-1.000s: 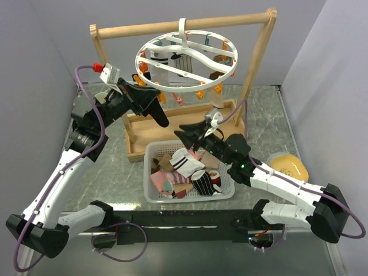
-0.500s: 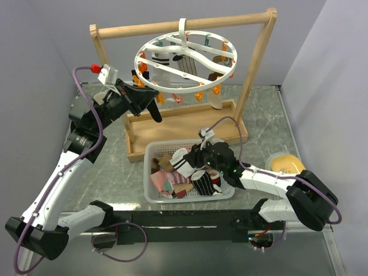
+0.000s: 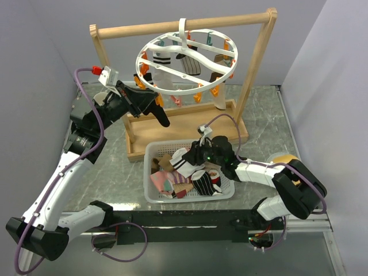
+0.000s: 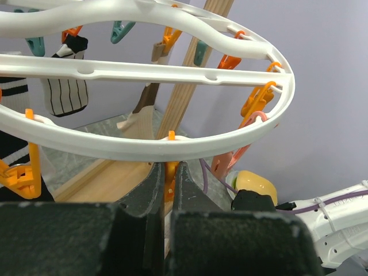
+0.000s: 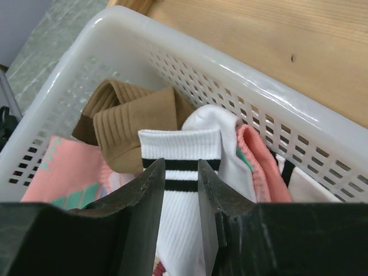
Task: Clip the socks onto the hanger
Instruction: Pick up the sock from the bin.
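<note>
Left fingers (image 4: 152, 190) clenched right at an orange peg (image 4: 171, 177) under the hanger (image 4: 144, 150). Right fingers (image 5: 146, 195) straddle a striped sock (image 5: 181, 150) in the basket (image 5: 241, 80), can't tell if they're gripping it.

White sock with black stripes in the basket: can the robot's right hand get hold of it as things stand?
Probably yes. The right hand hangs over the white black-striped fabric sock, open fingers either side of its cuff; it lies uppermost in the white perforated plastic basket, nothing covering it.
</note>
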`<state>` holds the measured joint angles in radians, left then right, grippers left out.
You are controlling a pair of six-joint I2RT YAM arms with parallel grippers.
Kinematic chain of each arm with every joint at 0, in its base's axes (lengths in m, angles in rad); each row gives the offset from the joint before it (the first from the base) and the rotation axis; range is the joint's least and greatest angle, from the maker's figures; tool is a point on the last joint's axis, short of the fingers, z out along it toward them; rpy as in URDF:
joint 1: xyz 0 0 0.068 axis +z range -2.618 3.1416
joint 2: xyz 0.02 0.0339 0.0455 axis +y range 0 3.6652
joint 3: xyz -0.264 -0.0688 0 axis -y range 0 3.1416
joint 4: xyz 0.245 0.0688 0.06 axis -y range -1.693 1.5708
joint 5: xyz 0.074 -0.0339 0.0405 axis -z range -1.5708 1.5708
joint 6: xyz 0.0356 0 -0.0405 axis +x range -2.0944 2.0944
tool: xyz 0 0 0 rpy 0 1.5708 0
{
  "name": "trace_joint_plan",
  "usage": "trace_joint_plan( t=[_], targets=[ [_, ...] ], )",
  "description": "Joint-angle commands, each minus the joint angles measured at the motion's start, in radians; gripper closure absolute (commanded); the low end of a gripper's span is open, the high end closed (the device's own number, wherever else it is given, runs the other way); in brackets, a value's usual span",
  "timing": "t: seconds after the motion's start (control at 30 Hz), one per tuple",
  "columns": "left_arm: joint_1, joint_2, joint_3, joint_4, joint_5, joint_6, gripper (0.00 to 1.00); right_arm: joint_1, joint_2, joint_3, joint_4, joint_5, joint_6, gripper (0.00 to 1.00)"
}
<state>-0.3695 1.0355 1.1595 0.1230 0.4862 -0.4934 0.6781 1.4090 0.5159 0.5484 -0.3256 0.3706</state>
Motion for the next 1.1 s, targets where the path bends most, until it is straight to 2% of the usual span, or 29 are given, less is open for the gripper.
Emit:
trace_joint_plan(
  t=[0.0,0.37,0.67,0.83,0.87,0.97,1.0,1.07],
  targets=[
    [0.004,-0.026,0.0,0.03,0.022,-0.008,0.99,0.0,-0.001,0.015,0.027,-0.001,0.004,0.61],
    [0.006,-0.025,0.014,0.035,0.031,-0.025,0.99,-0.006,0.042,0.108,-0.137,0.06,-0.078,0.56],
    [0.006,-0.028,0.019,0.036,0.034,-0.028,0.99,-0.011,0.127,0.131,-0.13,0.02,-0.052,0.56],
    [0.006,-0.031,0.012,0.041,0.034,-0.031,0.99,-0.014,0.14,0.144,-0.125,-0.006,-0.038,0.6],
    [0.006,-0.034,0.011,0.046,0.034,-0.033,0.99,-0.014,0.143,0.145,-0.122,-0.013,-0.036,0.62],
    [0.006,-0.037,0.008,0.046,0.034,-0.033,0.99,-0.012,0.128,0.138,-0.091,-0.033,-0.016,0.8],
    [0.006,-0.037,0.006,0.046,0.034,-0.033,0.99,-0.012,0.114,0.133,-0.075,-0.038,-0.009,0.91],
    [0.006,-0.038,0.006,0.038,0.034,-0.028,0.99,-0.014,0.061,0.116,-0.036,-0.05,0.002,1.0]
  ],
)
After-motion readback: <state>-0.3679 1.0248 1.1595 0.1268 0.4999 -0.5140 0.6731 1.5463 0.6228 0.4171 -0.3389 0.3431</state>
